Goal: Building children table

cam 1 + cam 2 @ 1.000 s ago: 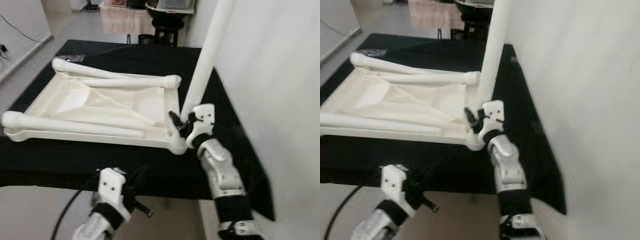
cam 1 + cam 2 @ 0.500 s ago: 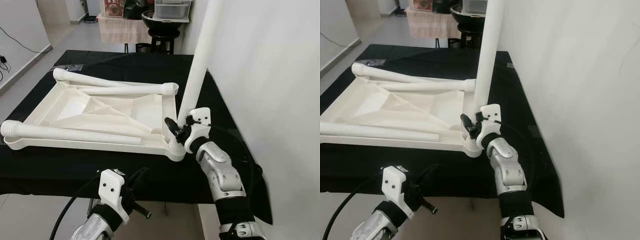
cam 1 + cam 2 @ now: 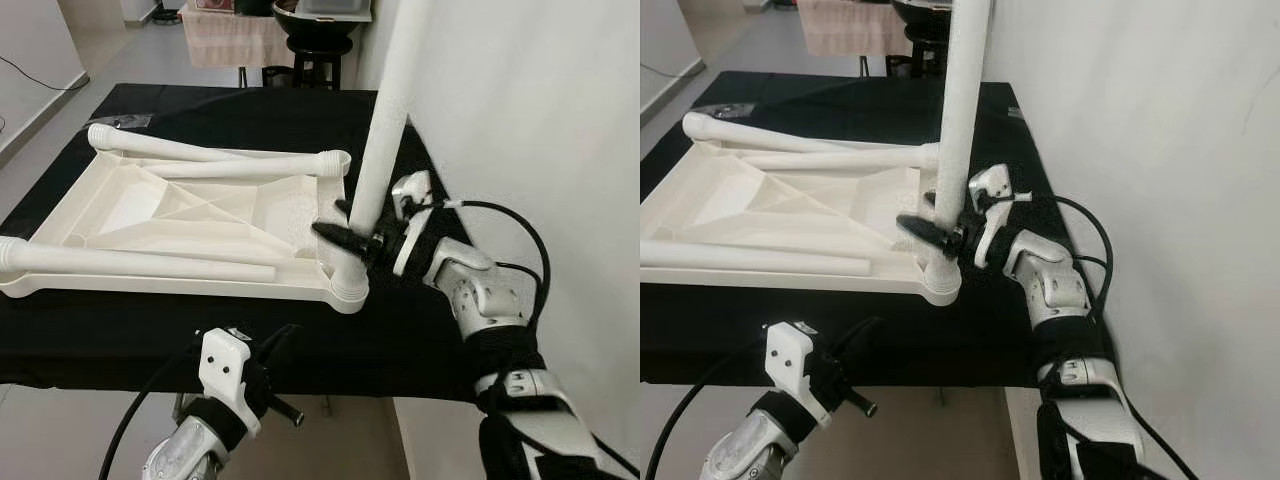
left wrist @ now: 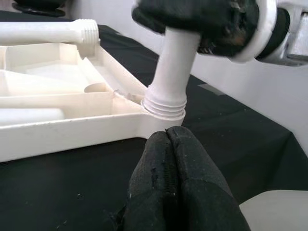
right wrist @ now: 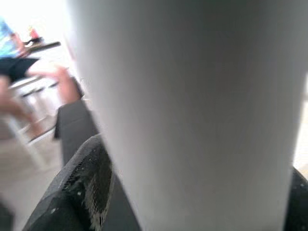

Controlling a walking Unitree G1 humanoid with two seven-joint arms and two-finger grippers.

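The right arm reaches forward with its wrist bent inward, right gripper [image 3: 352, 238] clamped sideways around the upright table leg [image 3: 385, 120]; the left gripper [image 4: 175, 180] hangs low, fingers pressed together

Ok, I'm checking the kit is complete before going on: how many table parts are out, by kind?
Upright leg standing in the corner socket: 1
Loose legs lying on the tabletop: 3
Upside-down white tabletop: 1
Total: 5
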